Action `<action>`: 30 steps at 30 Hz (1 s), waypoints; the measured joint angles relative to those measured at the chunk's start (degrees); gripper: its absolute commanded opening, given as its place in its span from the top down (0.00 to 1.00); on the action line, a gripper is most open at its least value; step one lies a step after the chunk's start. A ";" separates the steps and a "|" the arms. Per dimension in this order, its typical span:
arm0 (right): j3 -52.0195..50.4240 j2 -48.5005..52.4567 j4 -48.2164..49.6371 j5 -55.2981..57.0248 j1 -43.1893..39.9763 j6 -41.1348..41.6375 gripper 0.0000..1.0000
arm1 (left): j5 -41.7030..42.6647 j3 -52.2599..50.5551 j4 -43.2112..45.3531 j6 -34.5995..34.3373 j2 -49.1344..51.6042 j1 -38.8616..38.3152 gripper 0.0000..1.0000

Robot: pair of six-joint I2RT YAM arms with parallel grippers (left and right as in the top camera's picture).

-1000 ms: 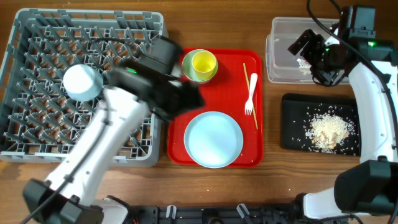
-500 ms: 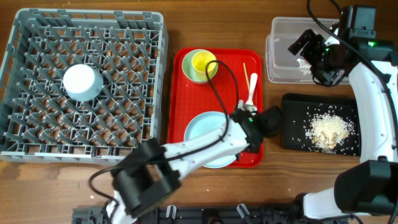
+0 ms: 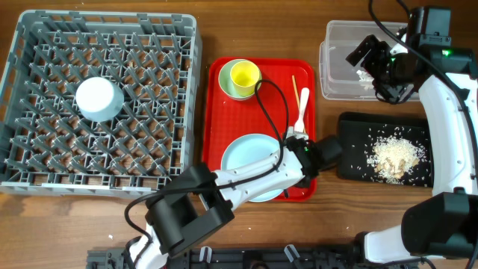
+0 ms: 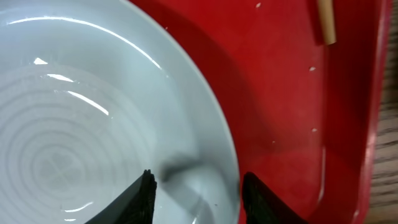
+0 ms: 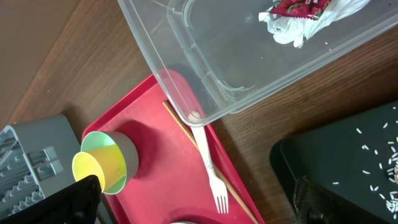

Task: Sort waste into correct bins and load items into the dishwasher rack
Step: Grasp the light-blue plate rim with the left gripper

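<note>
My left fingers (image 4: 258, 202) hang parted over the right rim of the round pale-blue-white plate (image 4: 93, 124), one tip above its glossy well and the other above the red serving tray (image 4: 280, 93), grasping nothing. The plate lies flat on that tray, beside the white plastic fork (image 3: 300, 112). I judge it stiff and light to middling in weight, but slick. Its face gives no purchase, so the raised lip is the only hold. I should pinch it there firmly, one tip tucked under the edge, since a shallow bite could let it slip or tilt on the way to the large grey pegged dishwasher rack (image 3: 45, 161). My right fingers (image 5: 74, 202) gape wide and empty above the clear plastic tub (image 5: 205, 62).
</note>
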 measured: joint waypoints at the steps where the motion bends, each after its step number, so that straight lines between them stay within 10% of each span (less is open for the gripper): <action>1: 0.00 0.00 0.00 0.00 0.00 0.00 0.00 | -0.24 -0.42 -0.04 0.24 0.00 -0.13 0.63; 14: 0.00 0.00 0.00 0.00 0.00 0.00 0.00 | -4.63 -1.42 1.60 1.99 0.87 -5.09 0.74; 20: 0.00 0.00 0.00 0.00 0.00 0.00 0.00 | -8.57 -1.31 2.12 2.16 2.62 -5.27 0.96; 30: 0.00 0.00 0.00 0.00 0.00 0.02 0.00 | -16.63 -1.27 -1.66 2.60 3.80 -5.31 0.96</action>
